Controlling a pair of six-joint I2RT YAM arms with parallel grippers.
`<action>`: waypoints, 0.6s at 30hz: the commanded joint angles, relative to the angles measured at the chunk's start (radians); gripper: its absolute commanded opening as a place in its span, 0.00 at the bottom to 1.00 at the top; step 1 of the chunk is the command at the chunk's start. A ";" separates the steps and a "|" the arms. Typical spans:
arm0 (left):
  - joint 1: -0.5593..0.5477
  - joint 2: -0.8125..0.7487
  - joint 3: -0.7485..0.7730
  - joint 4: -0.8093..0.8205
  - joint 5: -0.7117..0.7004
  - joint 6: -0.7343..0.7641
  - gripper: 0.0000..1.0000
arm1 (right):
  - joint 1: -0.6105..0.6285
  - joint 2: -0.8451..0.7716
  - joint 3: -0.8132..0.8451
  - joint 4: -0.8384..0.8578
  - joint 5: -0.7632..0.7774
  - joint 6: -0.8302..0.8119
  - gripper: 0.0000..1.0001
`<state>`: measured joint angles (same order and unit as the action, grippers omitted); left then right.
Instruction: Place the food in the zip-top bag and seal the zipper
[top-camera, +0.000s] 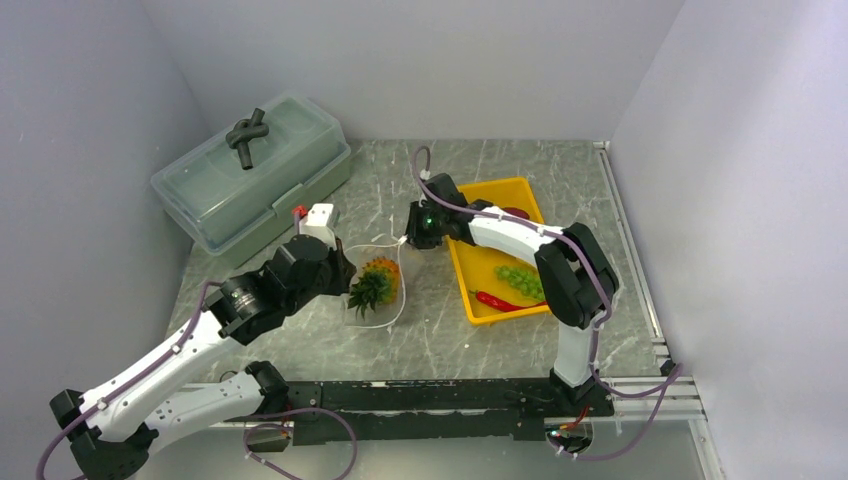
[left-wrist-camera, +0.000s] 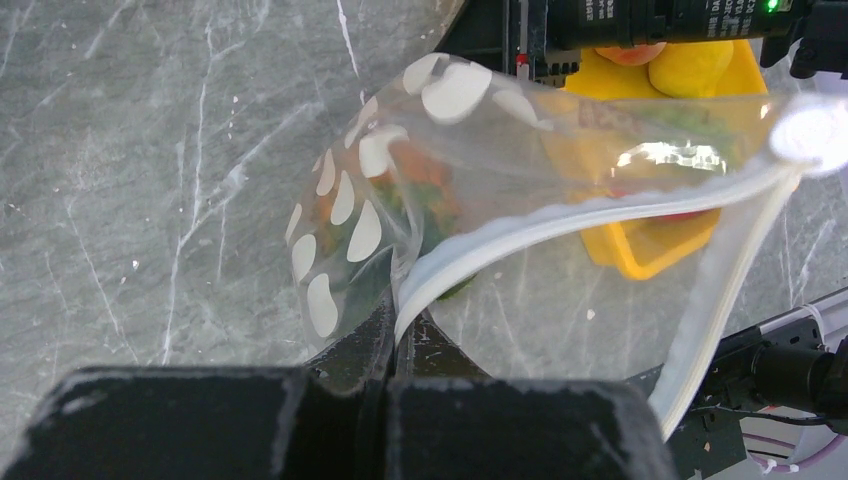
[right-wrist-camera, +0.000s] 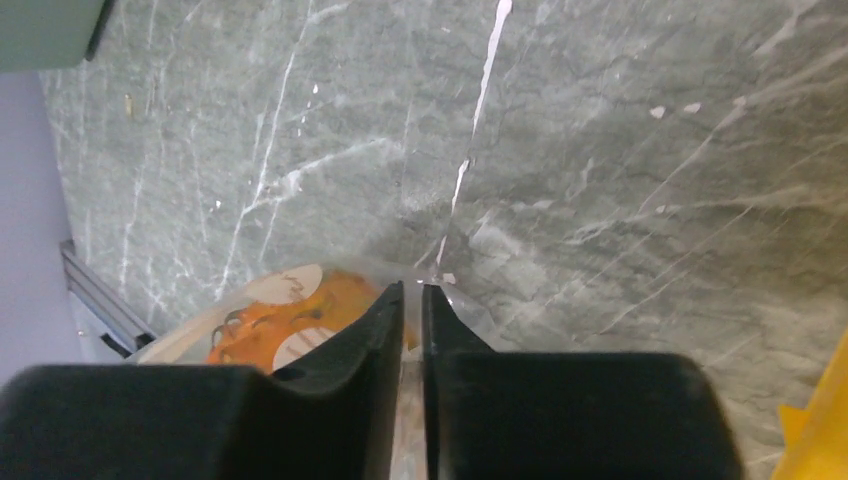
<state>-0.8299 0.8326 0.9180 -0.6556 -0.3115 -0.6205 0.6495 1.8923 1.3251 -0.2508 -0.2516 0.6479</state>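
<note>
The zip-top bag (top-camera: 393, 303), clear with white dots, lies mid-table with the orange pineapple (top-camera: 375, 283) inside. My left gripper (top-camera: 340, 272) is shut on the bag's left end, pinching the zipper (left-wrist-camera: 600, 210) by one of its two whitish strips. The strips come together toward the far end, but the mouth gapes. My right gripper (top-camera: 407, 240) is at the bag's far corner; in its wrist view the jaws (right-wrist-camera: 412, 290) stand almost together with the bag's edge between them. Green grapes (top-camera: 520, 280) and a red chili (top-camera: 498, 300) lie in the yellow tray (top-camera: 488, 262).
A peach (left-wrist-camera: 630, 52) and a yellow fruit (left-wrist-camera: 690, 65) sit at the tray's far end. A large translucent lidded box (top-camera: 250, 175) with a black object (top-camera: 248, 130) on top stands at the back left. Walls close in on three sides.
</note>
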 joint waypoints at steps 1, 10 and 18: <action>0.003 -0.016 -0.001 0.021 -0.009 0.005 0.00 | -0.002 -0.055 -0.023 0.059 -0.034 0.020 0.04; 0.002 -0.032 0.019 -0.012 -0.027 0.017 0.00 | -0.002 -0.128 -0.037 0.060 0.013 0.021 0.00; 0.002 -0.062 0.044 -0.033 -0.048 0.040 0.00 | -0.002 -0.240 0.106 -0.060 0.127 -0.059 0.00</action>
<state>-0.8299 0.7986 0.9188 -0.6865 -0.3309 -0.6079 0.6495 1.7546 1.3109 -0.2779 -0.2039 0.6403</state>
